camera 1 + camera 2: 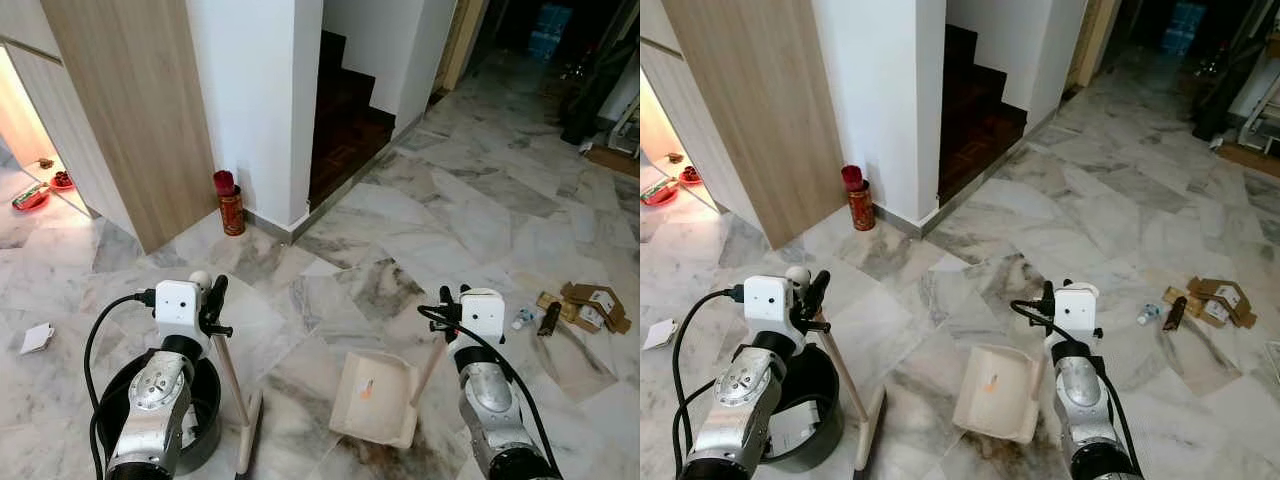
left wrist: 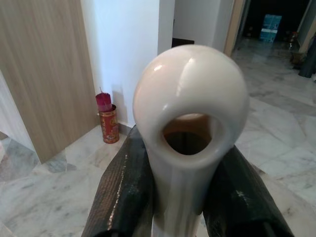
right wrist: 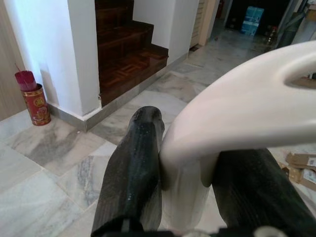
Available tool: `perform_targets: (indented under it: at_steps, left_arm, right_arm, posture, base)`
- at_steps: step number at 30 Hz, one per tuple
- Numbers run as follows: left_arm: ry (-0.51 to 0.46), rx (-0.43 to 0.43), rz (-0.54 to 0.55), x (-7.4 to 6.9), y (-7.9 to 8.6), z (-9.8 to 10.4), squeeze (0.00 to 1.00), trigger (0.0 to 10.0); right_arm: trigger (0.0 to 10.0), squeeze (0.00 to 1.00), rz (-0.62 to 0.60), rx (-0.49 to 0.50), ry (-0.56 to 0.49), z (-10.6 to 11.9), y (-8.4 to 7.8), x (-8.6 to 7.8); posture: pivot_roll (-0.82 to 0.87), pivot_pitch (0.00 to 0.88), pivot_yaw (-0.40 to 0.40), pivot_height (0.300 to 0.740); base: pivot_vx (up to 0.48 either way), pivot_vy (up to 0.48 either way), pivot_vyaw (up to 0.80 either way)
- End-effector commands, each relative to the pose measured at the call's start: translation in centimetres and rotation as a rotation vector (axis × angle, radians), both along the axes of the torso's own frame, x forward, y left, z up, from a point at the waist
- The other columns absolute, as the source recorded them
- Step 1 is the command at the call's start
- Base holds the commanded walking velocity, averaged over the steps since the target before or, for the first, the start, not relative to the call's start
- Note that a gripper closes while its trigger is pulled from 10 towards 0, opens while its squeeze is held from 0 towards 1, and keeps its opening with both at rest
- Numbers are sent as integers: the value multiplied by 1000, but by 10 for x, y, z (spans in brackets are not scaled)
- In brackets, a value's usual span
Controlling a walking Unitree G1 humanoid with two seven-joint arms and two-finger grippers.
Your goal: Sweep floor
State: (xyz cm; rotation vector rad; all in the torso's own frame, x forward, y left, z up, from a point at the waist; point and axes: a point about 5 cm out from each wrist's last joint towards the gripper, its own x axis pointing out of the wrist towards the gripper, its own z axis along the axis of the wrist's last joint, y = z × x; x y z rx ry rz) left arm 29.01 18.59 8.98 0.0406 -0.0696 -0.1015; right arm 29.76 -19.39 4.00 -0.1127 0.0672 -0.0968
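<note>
Gripping broom [image 1: 232,375] with left gripper [image 2: 180,197] and dustpan [image 1: 375,397] with right gripper [image 3: 190,192], fingers clenched; we might overshoot the cardboard scraps [image 1: 585,307] at right.

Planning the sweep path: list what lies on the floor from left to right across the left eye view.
Red dish → white paper scrap → black bucket → red incense can → cream dustpan → small plastic bottle → flattened cardboard scraps.
</note>
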Motion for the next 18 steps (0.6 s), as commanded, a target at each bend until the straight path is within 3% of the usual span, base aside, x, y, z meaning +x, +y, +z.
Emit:
perform_targets:
  at_steps: [1, 4, 9, 18]
  left_arm:
    - [-60, 24, -19, 1, -5, 11, 0, 10000]
    - [-59, 28, -23, 1, -6, 11, 0, 10000]
    - [-59, 27, -27, 2, -6, 11, 0, 10000]
    - [-59, 35, -36, 3, -4, 13, 0, 10000]
  right_arm:
    - [10000, 0, -6, -37, -64, 15, -6, 9]
    - [10000, 0, -8, -51, -70, 18, -8, 12]
    - [10000, 0, -51, 37, -54, 15, -9, 12]
    - [10000, 0, -46, 71, -24, 2, 5, 4]
  posture:
    - [93, 12, -62, 740]
    - [94, 13, -62, 740]
    - [99, 17, -61, 740]
    - [105, 13, -44, 740]
  base:
    - [0, -405, 0]
    - [0, -409, 0]
    - [0, -403, 0]
    - [0, -392, 0]
